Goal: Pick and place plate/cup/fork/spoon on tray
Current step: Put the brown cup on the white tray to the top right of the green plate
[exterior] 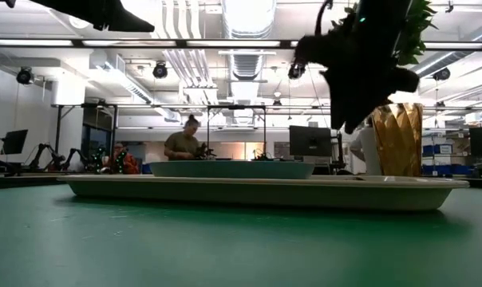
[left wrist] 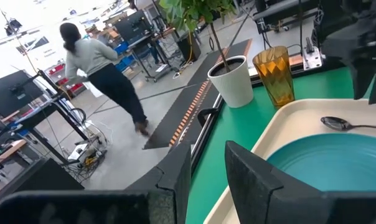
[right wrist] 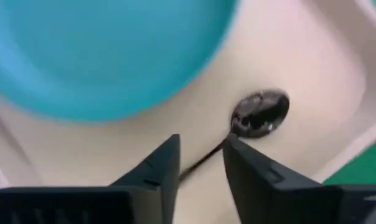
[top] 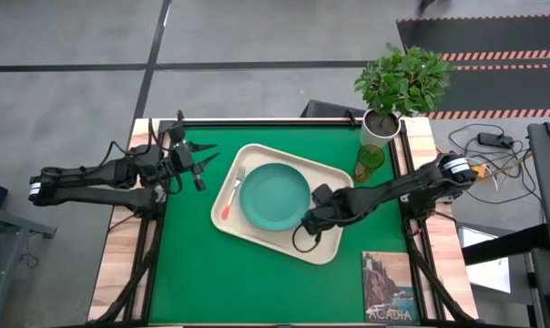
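Right gripper (top: 304, 224) hangs low over the tray's (top: 334, 247) near right part, fingers (right wrist: 155, 168) spread a little, the spoon's (right wrist: 258, 113) thin handle lying between them on the tray floor. On the tray, the plate (top: 274, 195) sits at the middle, the fork (top: 233, 193) along its left side and the spoon at its right. Off the tray, the cup (top: 369, 162) stands on the mat (top: 184, 264) just beside the far right corner, next to the pot (top: 378, 128). Left gripper (top: 199, 162) waits left of the tray, fingers apart, with bare mat near it.
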Robot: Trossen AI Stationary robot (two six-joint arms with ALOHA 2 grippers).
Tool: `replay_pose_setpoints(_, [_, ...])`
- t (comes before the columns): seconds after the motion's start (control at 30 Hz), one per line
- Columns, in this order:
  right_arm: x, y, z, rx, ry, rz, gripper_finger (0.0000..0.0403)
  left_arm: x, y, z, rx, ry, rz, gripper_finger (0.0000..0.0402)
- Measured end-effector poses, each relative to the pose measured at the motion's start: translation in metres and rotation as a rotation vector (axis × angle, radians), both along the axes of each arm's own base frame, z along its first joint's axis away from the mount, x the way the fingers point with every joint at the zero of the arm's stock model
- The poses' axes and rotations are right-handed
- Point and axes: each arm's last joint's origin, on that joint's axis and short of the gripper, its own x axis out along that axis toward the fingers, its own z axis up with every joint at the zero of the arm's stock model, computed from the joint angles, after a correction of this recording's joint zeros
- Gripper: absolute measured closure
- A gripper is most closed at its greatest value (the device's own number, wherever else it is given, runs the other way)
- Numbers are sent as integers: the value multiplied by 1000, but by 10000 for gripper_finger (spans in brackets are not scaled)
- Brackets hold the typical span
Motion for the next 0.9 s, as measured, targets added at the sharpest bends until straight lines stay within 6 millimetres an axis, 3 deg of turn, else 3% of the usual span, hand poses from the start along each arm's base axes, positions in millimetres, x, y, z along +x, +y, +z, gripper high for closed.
replay_pose_setpoints(0.1, [-2,1,4,-75,29,162,340,0,0,0,-9,-5,1,320])
replay_pose_setpoints(0.17, [-3,-2,10,-129,23,200,376,0,0,0,-13,-7,1,320])
replay_pose_setpoints(0.23, [-6,-9,19,-180,1,205,388,0,0,0,-13,-8,1,320])
replay_pose_setpoints(0.4, [-24,-30,47,-284,-26,142,394,0,0,0,-13,-11,2,320])
replay_pose_setpoints(0.63, [-78,-77,81,-259,26,-174,394,1,0,0,-15,-8,1,320])
replay_pose_setpoints(0.77, [-95,-91,87,-255,27,-232,387,3,0,-1,-15,0,2,320])
replay_pose_setpoints(0.9, [-103,-101,82,-217,48,-264,348,6,1,-3,-17,14,2,320])
